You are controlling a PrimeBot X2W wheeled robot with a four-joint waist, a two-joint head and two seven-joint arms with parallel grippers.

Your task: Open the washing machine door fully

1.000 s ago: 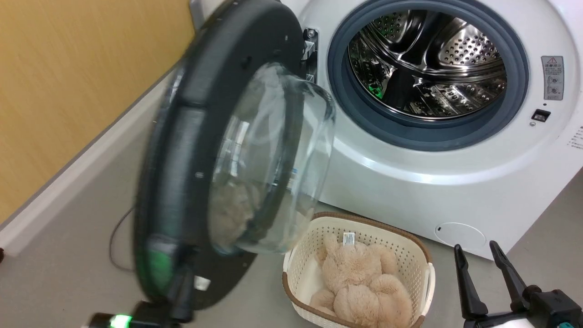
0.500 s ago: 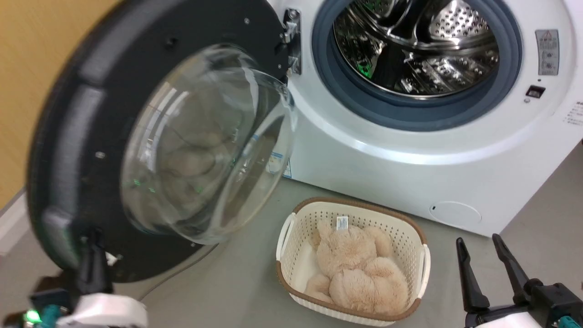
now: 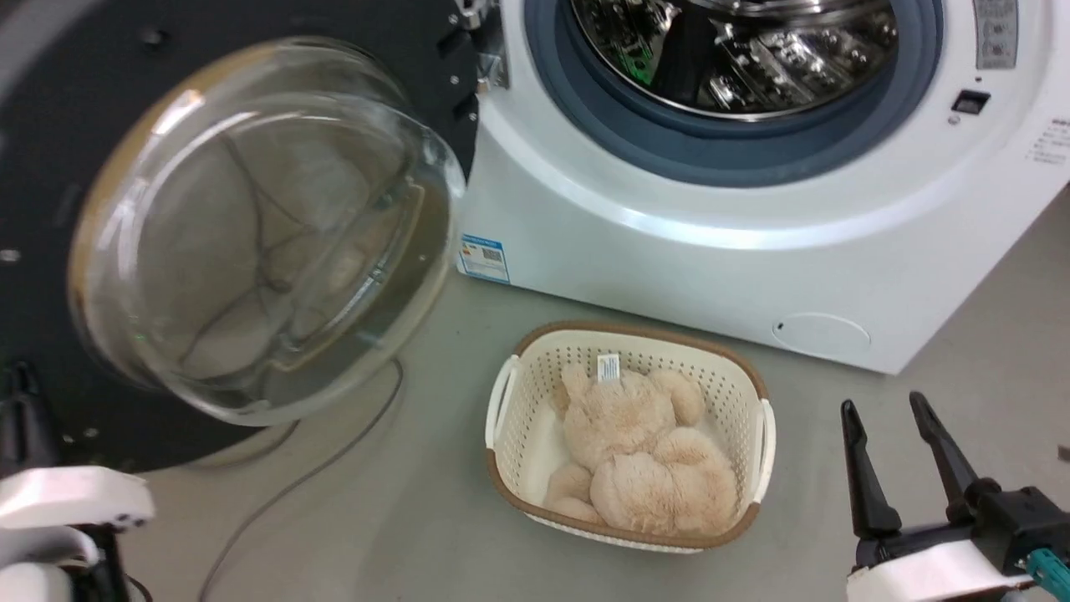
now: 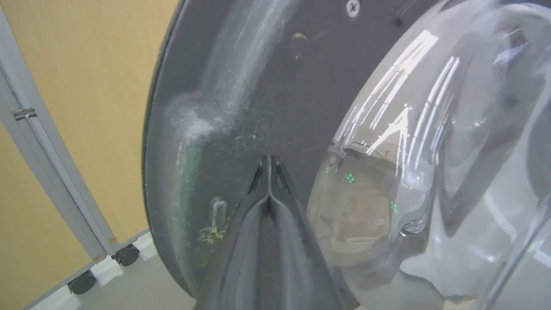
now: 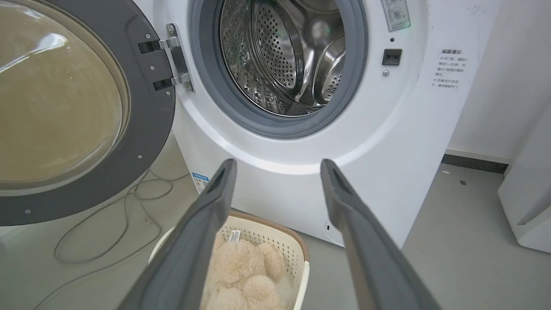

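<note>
A: Where's the washing machine door [image 3: 251, 226]?
B: Upper left of head view, swung well away from the washing machine [image 3: 669, 251]. Inner side faces the cam: black rim w/ clear glass bowl bulging out at ctr. Metal hinge [image 5: 172, 60] joins it to the white front, just left of the steel drum [image 3: 736, 50], which sits at top ctr.
A: And the left gripper [image 4: 269, 168]?
B: Fingers pressed together, nothing btwn them. In left wrist view they rise from btm ctr, tips right at the door's black rim, just left of the glass. Touching or just off, can't tell. Yellow wall panel [image 4: 86, 86] fills that view's left side.
A: The right gripper [image 3: 883, 408]?
B: Lower right of head view, fingers spread wide, holding nothing, above the grey floor [image 3: 961, 334], well apart from door & machine.
A: Other stuff?
B: Cream basket [image 3: 499, 410] w/ brown rim, btm ctr, on the floor in front of the machine. Beige plush toy [image 3: 635, 451] lies in it. Blue label sticker [image 3: 483, 257] is at the machine's lower left corner, and a round flap [image 3: 821, 334] is low on its front.
</note>
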